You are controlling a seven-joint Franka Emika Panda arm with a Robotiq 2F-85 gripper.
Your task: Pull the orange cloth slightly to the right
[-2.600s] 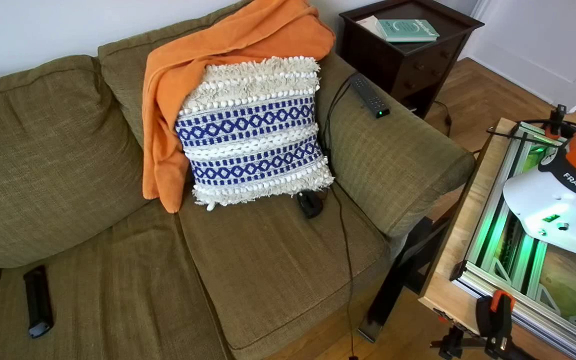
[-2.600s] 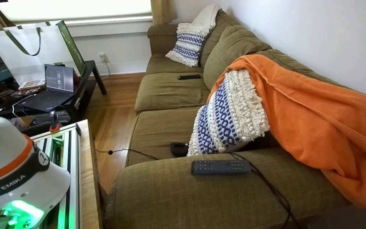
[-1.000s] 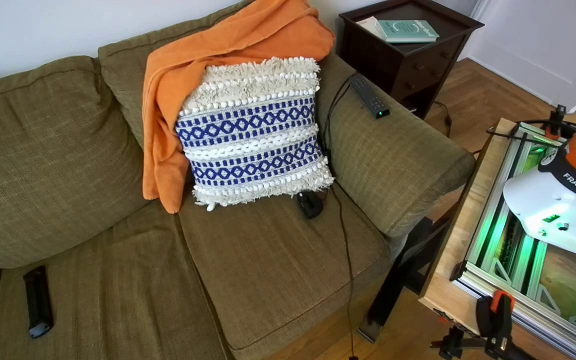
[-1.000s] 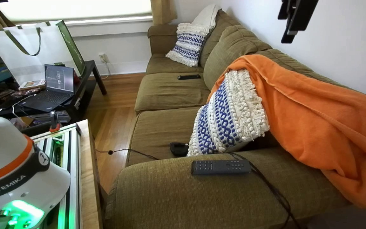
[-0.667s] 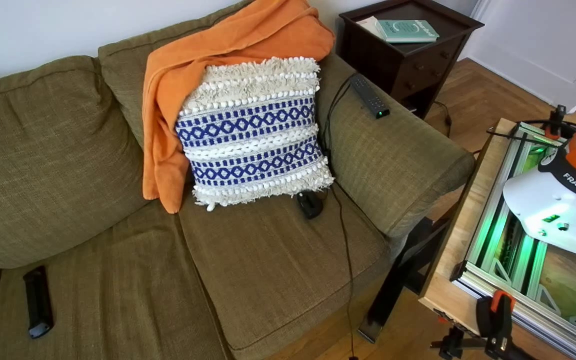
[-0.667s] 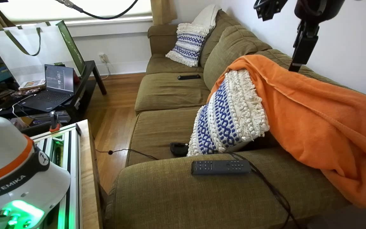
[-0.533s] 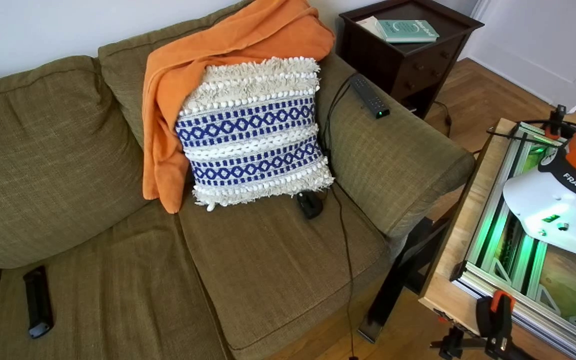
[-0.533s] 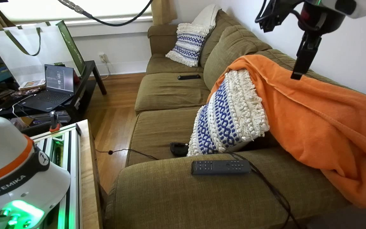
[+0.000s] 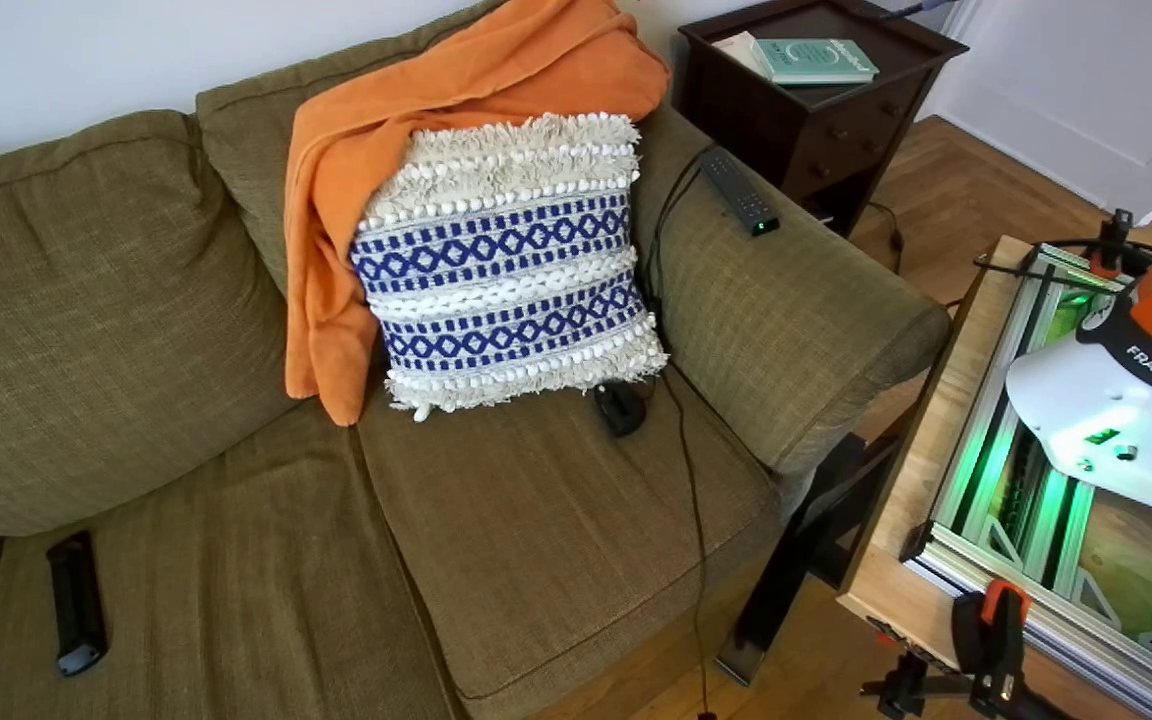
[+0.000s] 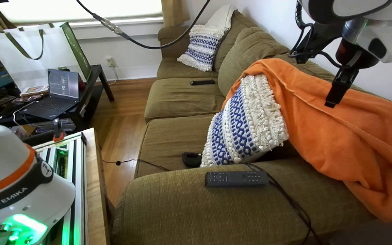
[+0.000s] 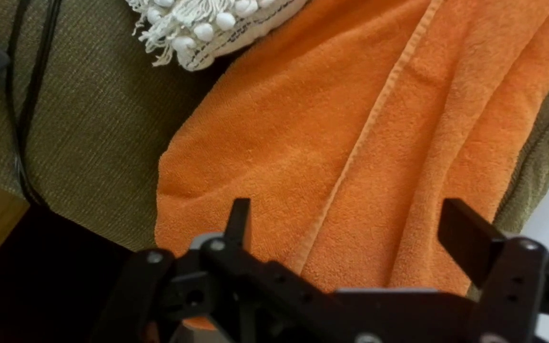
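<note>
The orange cloth (image 9: 536, 60) is draped over the sofa's back corner and hangs behind and beside the patterned cushion in both exterior views. In an exterior view the cloth (image 10: 339, 139) spreads over the sofa back and down past the arm. My gripper (image 10: 331, 102) comes down from the top right, its tip in front of the cloth there. In the wrist view the gripper (image 11: 347, 202) is wide open, with the cloth (image 11: 293, 143) beneath and nothing between the fingers. A stitched seam and a raised fold run between them. No dent shows in the cloth; the exact gap is unclear.
The white-and-navy cushion (image 9: 511, 260) leans against the cloth. A remote (image 10: 237, 179) and black cables (image 10: 291, 200) lie on the sofa arm (image 10: 182, 204). A dark nightstand (image 9: 736, 110) with books stands beside the sofa. A wall (image 10: 369, 61) rises behind the sofa back.
My gripper has come into view from the top in an exterior view, then moved down and to the right over the cloth. The hanging arm cable has dropped lower. The cloth and cushion have not moved.
</note>
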